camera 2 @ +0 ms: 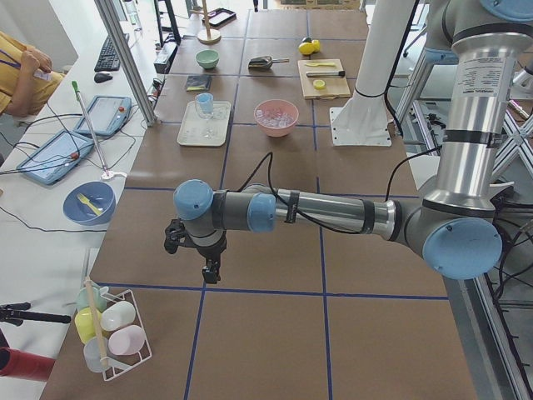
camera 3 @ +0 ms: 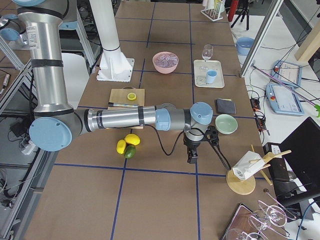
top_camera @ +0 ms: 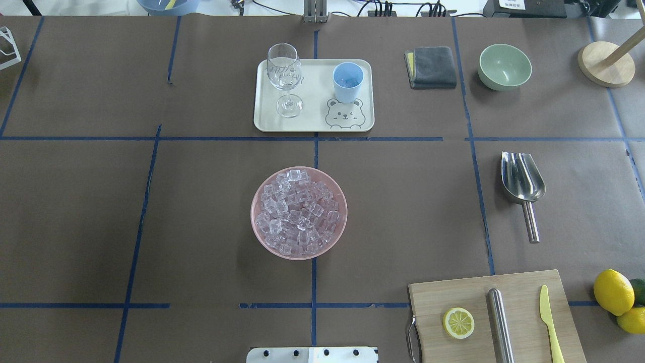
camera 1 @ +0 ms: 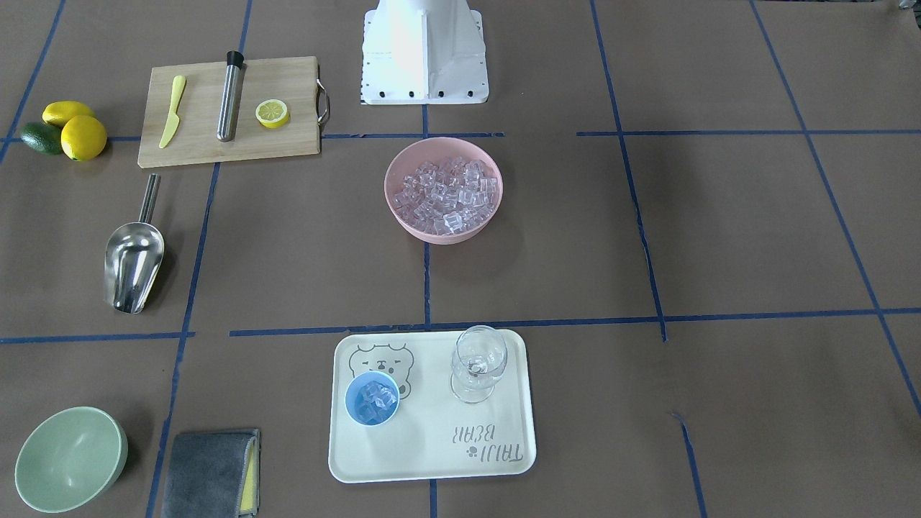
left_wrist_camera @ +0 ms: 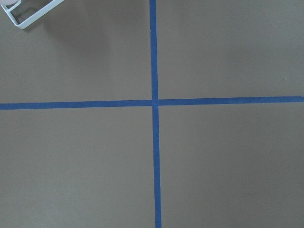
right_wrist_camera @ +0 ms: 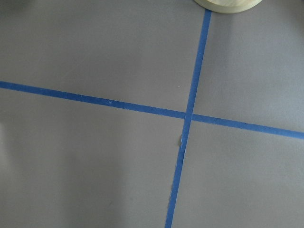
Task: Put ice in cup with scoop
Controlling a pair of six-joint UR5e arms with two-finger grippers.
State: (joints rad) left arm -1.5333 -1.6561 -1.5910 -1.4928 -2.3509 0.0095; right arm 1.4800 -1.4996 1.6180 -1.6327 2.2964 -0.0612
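Observation:
The ice fills a pink bowl at the table's middle. A light-blue cup stands on the cream tray and holds a few cubes. The steel scoop lies alone on the table on the robot's right, its handle toward the robot. My left gripper hangs over bare table far off at the left end. My right gripper hangs at the right end, past the lemons. Both show only in the side views, so I cannot tell whether they are open or shut.
A clear stemmed glass stands on the tray beside the cup. A cutting board carries a lemon half, a steel cylinder and a yellow knife. Lemons, a green bowl, a grey cloth and a wooden stand lie on the right.

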